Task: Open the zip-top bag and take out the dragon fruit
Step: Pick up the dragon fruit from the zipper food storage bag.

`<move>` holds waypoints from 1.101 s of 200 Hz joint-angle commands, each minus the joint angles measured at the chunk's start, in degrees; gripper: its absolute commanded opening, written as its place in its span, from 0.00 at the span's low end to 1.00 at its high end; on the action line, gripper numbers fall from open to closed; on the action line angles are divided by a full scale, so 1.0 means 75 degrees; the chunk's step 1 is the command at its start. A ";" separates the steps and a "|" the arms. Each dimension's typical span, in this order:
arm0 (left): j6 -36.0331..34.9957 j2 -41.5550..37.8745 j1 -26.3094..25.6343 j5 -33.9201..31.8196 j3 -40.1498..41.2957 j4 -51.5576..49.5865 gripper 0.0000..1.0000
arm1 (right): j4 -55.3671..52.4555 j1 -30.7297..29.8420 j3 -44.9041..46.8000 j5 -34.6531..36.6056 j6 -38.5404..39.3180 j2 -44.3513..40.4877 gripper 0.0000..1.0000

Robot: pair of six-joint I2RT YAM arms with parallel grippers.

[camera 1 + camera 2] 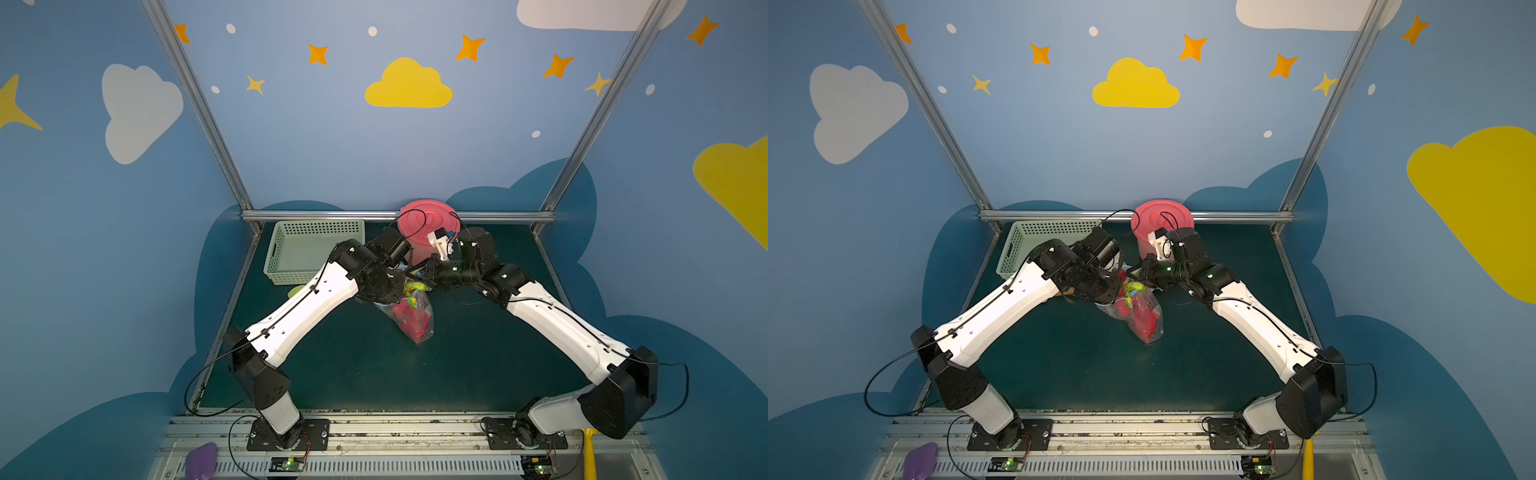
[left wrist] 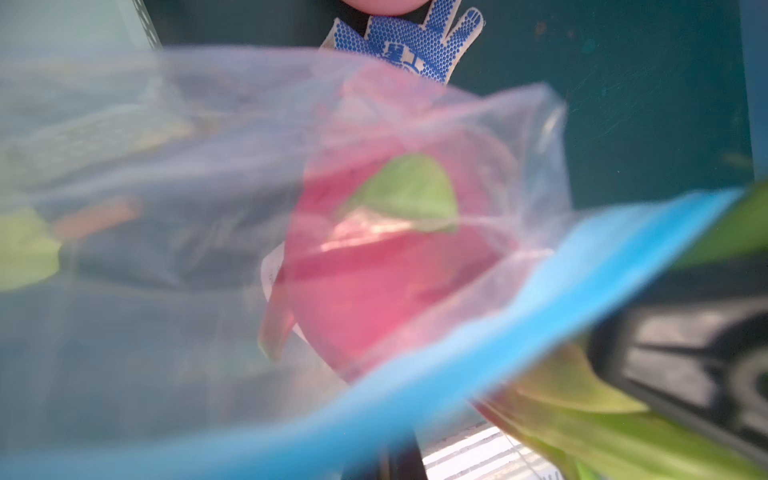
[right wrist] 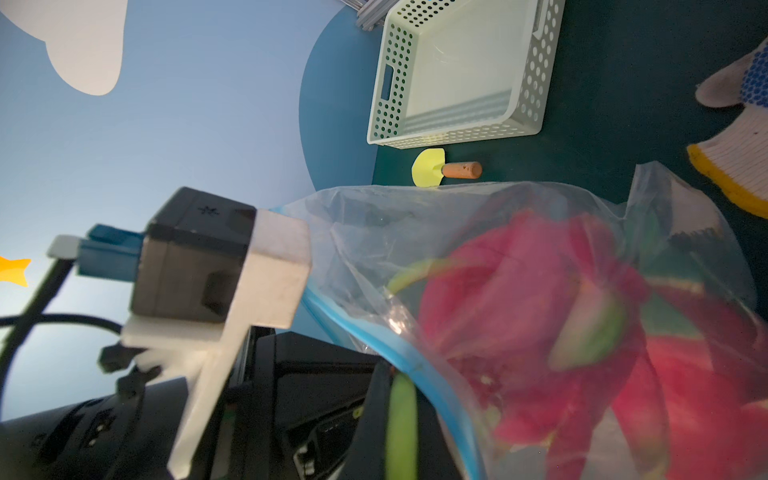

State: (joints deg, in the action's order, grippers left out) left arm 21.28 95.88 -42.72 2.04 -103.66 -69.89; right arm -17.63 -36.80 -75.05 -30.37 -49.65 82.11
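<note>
In both top views the zip-top bag [image 1: 409, 318] stands mid-worktop [image 1: 457, 365], its mouth pinched by the closed left claw [image 1: 400, 286], a green leaf of the dragon fruit held in the right claw [image 1: 419, 272]; the left wrist view adds the dragon fruit [image 2: 374, 266] close up and a dotted glove [image 2: 415, 41]; the right wrist view adds a yellow trowel [image 3: 446, 169] just beside the basket [image 3: 457, 133].

In both top views, blue painted walls [image 1: 316, 137] close the cell on three sides. The back wall carries a yellow cloud [image 1: 408, 85] at 12 o'clock, with orange stars [image 1: 470, 48] and small white dots [image 1: 372, 31] scattered around it. A white cloud [image 1: 137, 110] sits on the side wall at 10 o'clock, and a second yellow cloud [image 1: 735, 183] at 3 o'clock. Darker blue cloud shapes [image 1: 519, 187] rise along the base of the walls. Aluminium posts [image 1: 198, 104] climb from the back corners, joined by a crossbar [image 1: 316, 215]. The floor is a dark green mat [image 1: 374, 374] — evenly lit — with a slotted metal rail [image 1: 374, 430] along its 6 o'clock edge.
</note>
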 commanded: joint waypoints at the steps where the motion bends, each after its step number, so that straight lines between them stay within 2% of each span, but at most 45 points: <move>1: -0.0124 0.0184 0.0000 0.0153 -0.0333 -0.0255 0.04 | 0.0247 -0.0098 -0.0016 -0.0046 0.0110 -0.0071 0.01; 9: -0.0114 0.0229 0.0018 0.0217 -0.0458 -0.0332 0.04 | 0.0077 -0.0079 -0.0023 -0.0024 0.0219 -0.0072 0.25; 22: -0.0038 0.0283 0.0059 0.0309 -0.0667 -0.0411 0.04 | -0.0517 -0.0063 -0.0125 0.0160 0.0606 -0.0120 0.69; 28: 0.0001 0.0272 0.0089 0.0427 -0.0735 -0.0389 0.04 | -0.0812 -0.0062 -0.0173 0.0326 0.0837 -0.0186 0.78; 31: 0.0009 0.0276 0.0116 0.0505 -0.0763 -0.0369 0.04 | -0.0980 -0.0074 -0.0196 0.0414 0.0962 -0.0219 0.80; 49: 0.0092 0.0247 0.0350 0.1109 -0.0787 -0.0095 0.04 | -0.1903 -0.0063 -0.0264 0.1071 0.1555 -0.0561 0.86; 83: 0.0080 0.0294 0.0607 0.1760 -0.1109 0.0171 0.04 | -0.3257 -0.0107 -0.0282 0.2610 0.2525 -0.1503 0.86; 106: 0.0179 0.0495 0.0700 0.2038 -0.1742 0.0078 0.04 | -0.3661 -0.0109 -0.0124 0.3187 0.2887 -0.2260 0.86; 147: 0.0605 0.0611 0.1039 0.2588 -0.2754 0.0343 0.04 | -0.3738 -0.0051 0.0637 0.3165 0.3031 -0.3139 0.88; 187: 0.1370 0.0735 0.1566 0.3543 -0.3625 0.0724 0.04 | -0.3231 -0.0045 0.0779 0.2561 0.3137 -0.2912 0.88; 220: 0.1597 0.0836 0.2242 0.3709 -0.4685 0.0423 0.04 | -0.2722 -0.0062 0.1044 0.2374 0.3139 -0.2603 0.88</move>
State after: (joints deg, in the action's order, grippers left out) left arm 30.89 102.15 -29.41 26.83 -132.92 -67.83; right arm -41.87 -37.23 -68.47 -10.66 -26.94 61.87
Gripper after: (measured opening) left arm 0.048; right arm 0.884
